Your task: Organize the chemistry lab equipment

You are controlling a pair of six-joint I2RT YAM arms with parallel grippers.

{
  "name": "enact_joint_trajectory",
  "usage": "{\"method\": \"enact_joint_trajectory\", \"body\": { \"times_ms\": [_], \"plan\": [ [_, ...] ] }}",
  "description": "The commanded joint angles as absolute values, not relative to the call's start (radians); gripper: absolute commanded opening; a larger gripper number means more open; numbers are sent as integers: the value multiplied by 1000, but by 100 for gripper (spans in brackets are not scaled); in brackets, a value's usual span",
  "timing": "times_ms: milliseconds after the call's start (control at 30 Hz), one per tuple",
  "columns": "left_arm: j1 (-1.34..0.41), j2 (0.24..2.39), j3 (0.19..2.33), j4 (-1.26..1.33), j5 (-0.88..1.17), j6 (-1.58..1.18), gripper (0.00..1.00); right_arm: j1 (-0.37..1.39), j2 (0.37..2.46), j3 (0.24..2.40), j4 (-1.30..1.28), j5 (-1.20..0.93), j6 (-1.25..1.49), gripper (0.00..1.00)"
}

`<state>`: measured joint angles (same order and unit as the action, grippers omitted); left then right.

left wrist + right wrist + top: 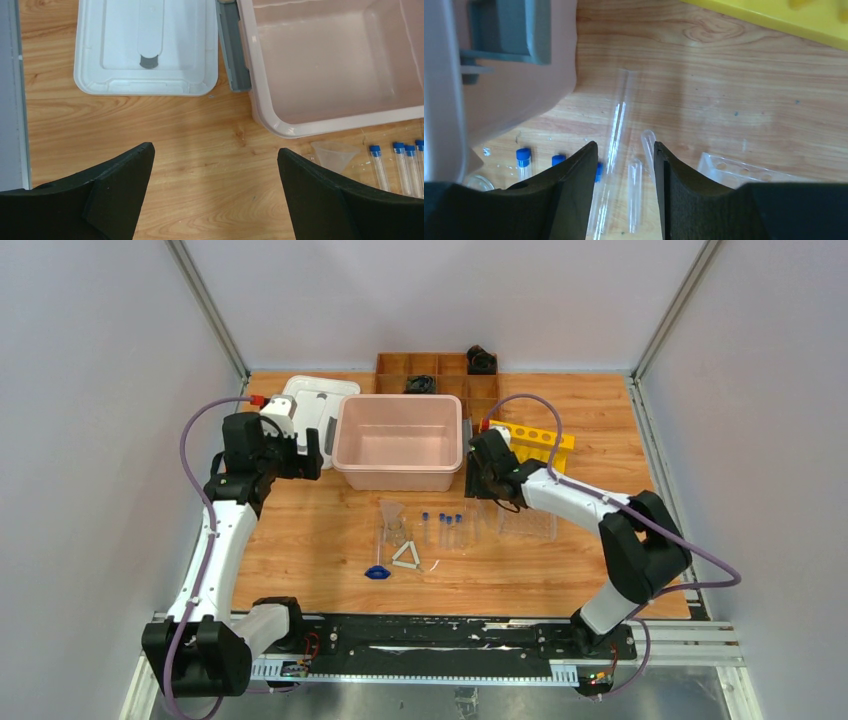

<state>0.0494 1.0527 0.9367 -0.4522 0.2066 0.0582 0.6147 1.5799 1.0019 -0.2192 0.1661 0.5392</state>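
Note:
Several blue-capped tubes (446,525) lie on the table in front of the pink bin (400,468), with the clear funnel (393,520), white triangle (405,555) and tiny blue piece (377,572) to their left. The clear tube rack (527,523) lies to their right. My left gripper (300,455) is wide open and empty beside the bin's left wall; its wrist view shows the funnel (335,154) and tubes (400,165). My right gripper (624,145) is narrowly open and empty by the bin's right corner, above uncapped clear tubes (616,125), with capped tubes (523,160) and the rack (734,170) nearby.
A white lid (318,405) lies left of the bin and shows in the left wrist view (145,50). A yellow rack (535,443) stands right of the bin. A brown wooden tray (440,375) with black objects stands at the back. Walls enclose the table.

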Motion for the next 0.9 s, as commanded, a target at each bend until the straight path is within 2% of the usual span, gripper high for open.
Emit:
{"method": "enact_joint_trajectory", "body": {
  "times_ms": [0,533,867],
  "plan": [
    [54,1044,963,-459,236,49,100,639,1631,1040,-176,156,594,48],
    [54,1043,991,-497,264,63,100,677,1744,1021,-119,224,640,32],
    [54,1045,1028,-532,308,45,100,679,1775,991,-115,261,660,28]
  ]
}}
